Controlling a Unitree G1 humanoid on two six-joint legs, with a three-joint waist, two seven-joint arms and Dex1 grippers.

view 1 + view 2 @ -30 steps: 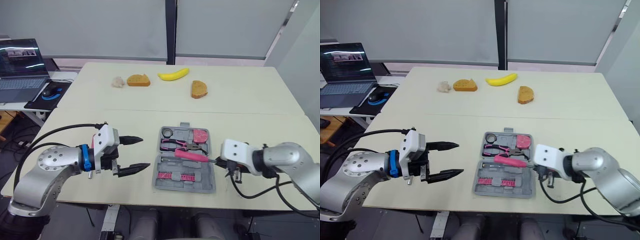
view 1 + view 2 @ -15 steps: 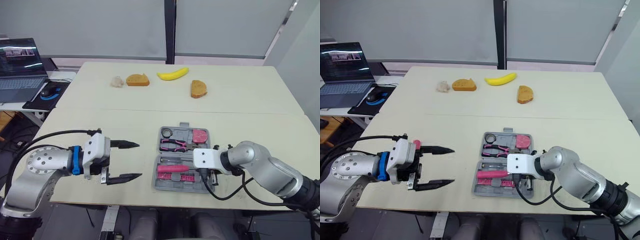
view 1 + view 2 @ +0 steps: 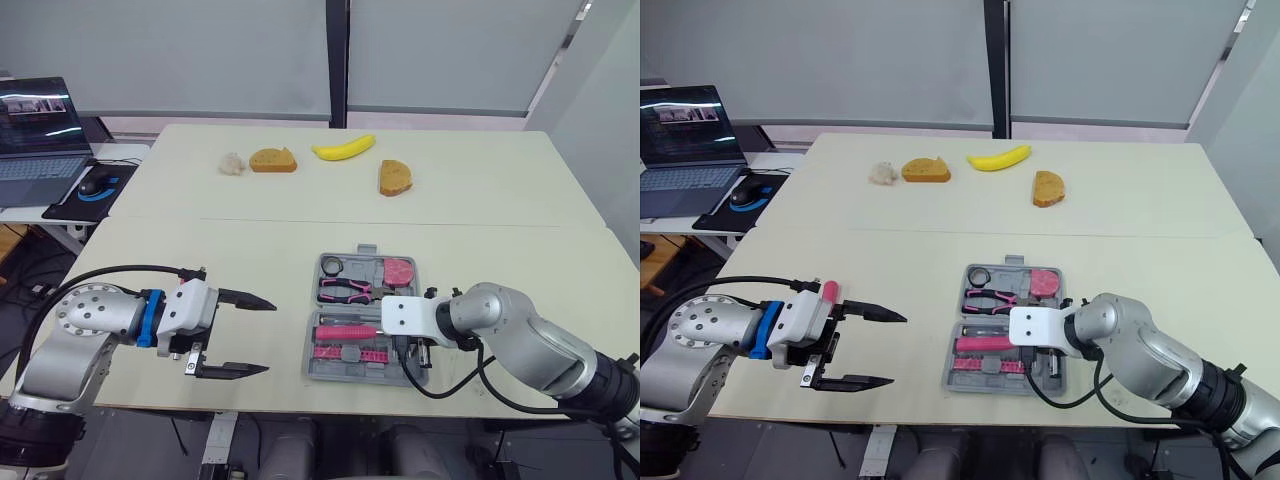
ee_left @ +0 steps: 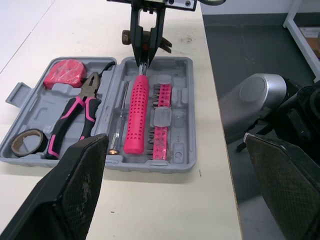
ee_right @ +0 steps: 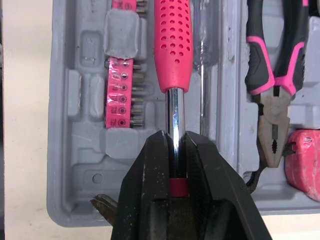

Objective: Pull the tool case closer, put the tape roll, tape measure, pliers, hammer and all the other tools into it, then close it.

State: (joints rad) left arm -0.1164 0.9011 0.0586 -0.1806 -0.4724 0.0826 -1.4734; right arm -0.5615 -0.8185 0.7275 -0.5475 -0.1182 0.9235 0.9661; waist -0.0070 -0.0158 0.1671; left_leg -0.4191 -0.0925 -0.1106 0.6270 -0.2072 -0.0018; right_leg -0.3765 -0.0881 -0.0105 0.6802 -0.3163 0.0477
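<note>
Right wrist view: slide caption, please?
Right gripper clamps the shaft of the pink-handled tool in the open tool case, beside the pliers.

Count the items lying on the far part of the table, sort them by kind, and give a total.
Bread slices: 2
Banana: 1
Pale crumpled lump: 1
Total: 4
</note>
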